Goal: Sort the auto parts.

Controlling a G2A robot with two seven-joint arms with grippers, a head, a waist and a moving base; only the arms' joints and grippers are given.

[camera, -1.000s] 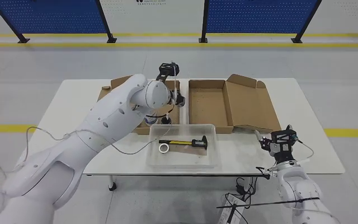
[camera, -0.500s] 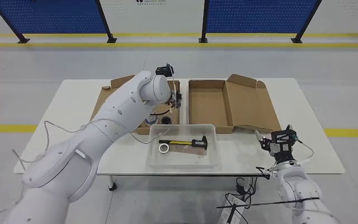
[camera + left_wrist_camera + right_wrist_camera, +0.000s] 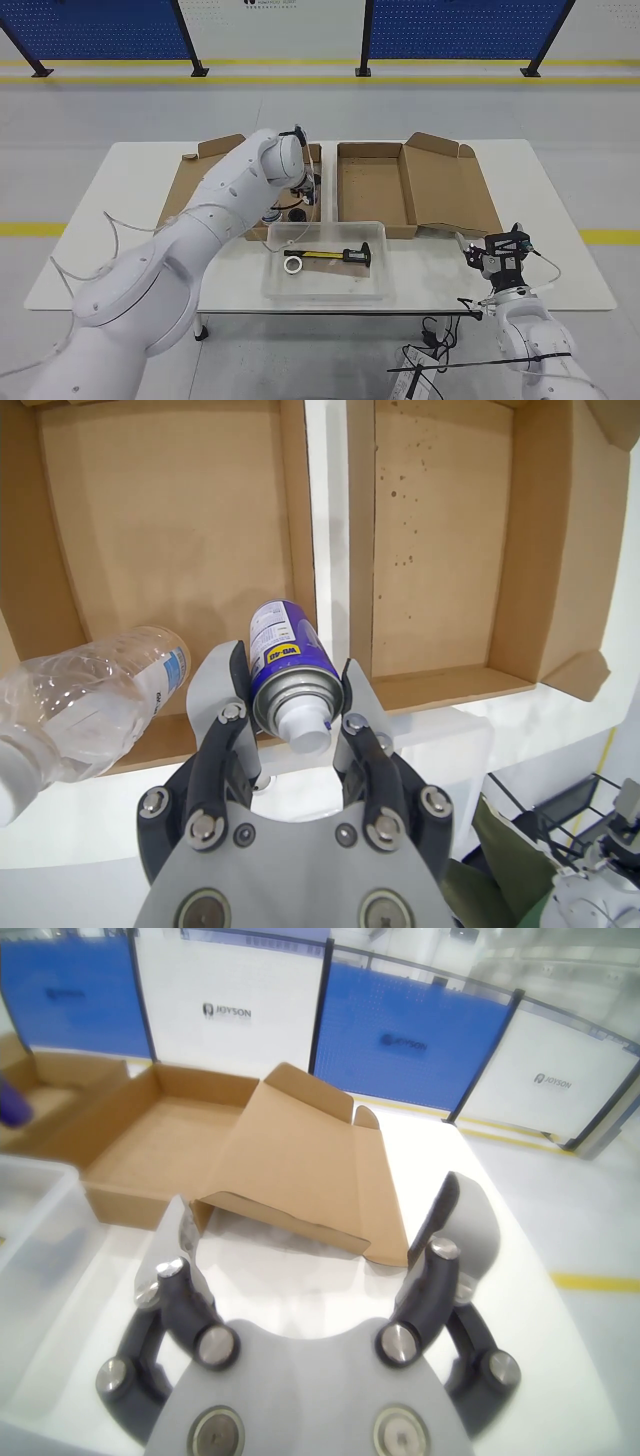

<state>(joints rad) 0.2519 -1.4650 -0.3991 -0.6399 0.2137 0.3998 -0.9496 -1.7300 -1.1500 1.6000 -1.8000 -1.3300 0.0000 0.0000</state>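
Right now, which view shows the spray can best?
Left wrist view: the spray can lies full-length between the left gripper's fingers, nozzle toward the camera. Top view: the arm covers most of it. Right wrist view: a purple sliver at the frame edge.

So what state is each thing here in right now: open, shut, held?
left gripper: shut on spray can.
spray can: held above left box.
plastic bottle: standing upright.
left box: open.
right box: open, lid folded out.
clear bin: uncovered.
right gripper: open, holding nothing.
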